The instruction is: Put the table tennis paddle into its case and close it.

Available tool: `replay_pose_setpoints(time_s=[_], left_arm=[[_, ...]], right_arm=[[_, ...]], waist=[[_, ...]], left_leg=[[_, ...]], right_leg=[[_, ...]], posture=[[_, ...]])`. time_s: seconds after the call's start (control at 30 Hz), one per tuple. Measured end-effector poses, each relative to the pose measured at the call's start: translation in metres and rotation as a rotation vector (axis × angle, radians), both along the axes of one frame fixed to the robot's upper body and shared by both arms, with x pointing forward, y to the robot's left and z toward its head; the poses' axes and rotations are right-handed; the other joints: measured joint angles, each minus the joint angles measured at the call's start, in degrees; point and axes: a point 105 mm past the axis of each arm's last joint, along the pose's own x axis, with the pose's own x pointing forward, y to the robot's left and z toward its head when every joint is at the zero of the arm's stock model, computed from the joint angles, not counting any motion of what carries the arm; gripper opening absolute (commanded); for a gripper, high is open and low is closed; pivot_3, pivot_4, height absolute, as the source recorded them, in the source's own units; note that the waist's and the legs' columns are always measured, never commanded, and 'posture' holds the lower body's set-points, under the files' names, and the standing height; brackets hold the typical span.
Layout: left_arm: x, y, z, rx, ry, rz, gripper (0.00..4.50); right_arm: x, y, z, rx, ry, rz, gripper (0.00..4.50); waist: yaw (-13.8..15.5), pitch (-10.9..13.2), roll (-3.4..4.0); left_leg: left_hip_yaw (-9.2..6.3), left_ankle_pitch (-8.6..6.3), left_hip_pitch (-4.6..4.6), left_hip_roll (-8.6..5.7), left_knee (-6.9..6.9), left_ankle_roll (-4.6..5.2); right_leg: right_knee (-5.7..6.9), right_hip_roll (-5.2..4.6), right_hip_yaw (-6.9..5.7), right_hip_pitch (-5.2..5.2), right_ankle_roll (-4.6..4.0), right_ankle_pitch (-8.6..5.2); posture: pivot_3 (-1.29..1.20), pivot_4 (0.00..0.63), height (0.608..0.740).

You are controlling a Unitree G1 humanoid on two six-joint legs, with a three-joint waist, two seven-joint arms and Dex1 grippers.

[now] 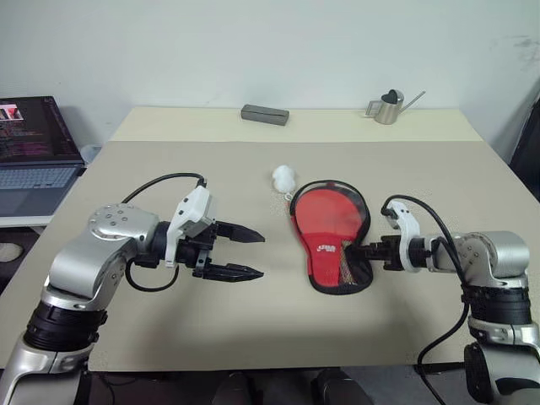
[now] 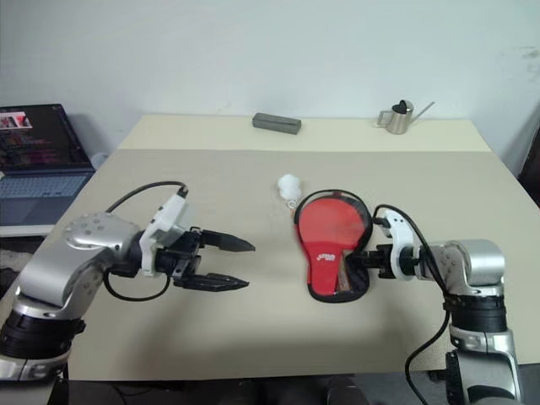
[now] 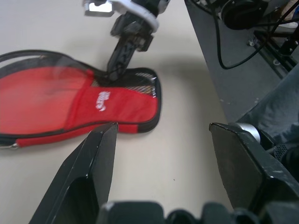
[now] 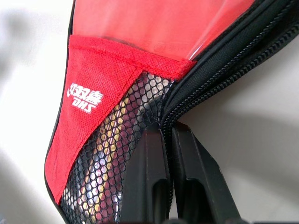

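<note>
Left eye view looks down over a beige desk (image 1: 253, 329) with both robot arms reaching in from its near edge. Toward the middle of the desk, a little to the right, lies the case (image 1: 331, 236), flat, its red side with a white logo and black mesh facing up, its narrow handle end pointing to the near edge. Through a clear window in the round part the red face of the table tennis paddle (image 1: 327, 213) shows inside. A white plush charm (image 1: 283, 177) rests on the desk just beyond the case's far left rim.

Right gripper (image 4: 167, 140) comes in from the right, its two black fingers pressed together on the black zip edge at the case's narrow end, beside the mesh. Left gripper (image 1: 253, 253) hovers above bare desk well to the left of the case, pointing toward it, its jaws spread wide apart and holding nothing.

Along the far edge sit a grey rectangular block (image 1: 265, 114) and, nearer the far right corner, a small metal watering can (image 1: 390, 107). An open laptop (image 1: 34, 152) stands off the desk's left side
</note>
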Motion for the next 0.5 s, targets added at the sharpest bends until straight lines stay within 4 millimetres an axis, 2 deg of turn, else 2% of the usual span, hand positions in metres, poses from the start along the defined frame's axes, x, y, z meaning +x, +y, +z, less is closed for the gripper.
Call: replay_pose_setpoints(time_s=[0.07, 0.3, 0.5], left_arm=[[-0.003, -0.002, -0.001, -0.004, 0.015, -0.017, 3.41], [-0.017, -0.011, -0.004, -0.011, 0.048, -0.079, 3.41], [-0.028, -0.017, -0.007, -0.019, 0.088, -0.125, 3.41]], right_arm=[[-0.006, -0.001, -0.002, -0.005, 0.000, 0.012, 0.04], [-0.047, -0.006, -0.015, 0.011, 0.032, 0.054, 0.04], [-0.066, -0.002, -0.020, 0.047, 0.055, 0.052, 0.04]], waist=[[0.0, 0.0, -0.01], [0.8, -0.1, -0.10], [1.0, -0.1, -0.13]], left_leg=[[-0.04, 0.00, 0.00, 0.00, 0.00, 0.00], [-0.33, -0.01, -0.01, -0.01, -0.04, 0.01], [-0.36, -0.01, 0.00, -0.01, -0.05, 0.01]], right_leg=[[-0.04, -0.01, -0.03, 0.05, 0.00, 0.00], [-0.32, -0.01, -0.13, 0.27, 0.00, -0.01], [-0.34, 0.00, -0.12, 0.28, 0.00, -0.02]], posture=[[0.00, 0.150, 0.740], [0.00, 0.150, 0.740], [0.00, 0.150, 0.740]])
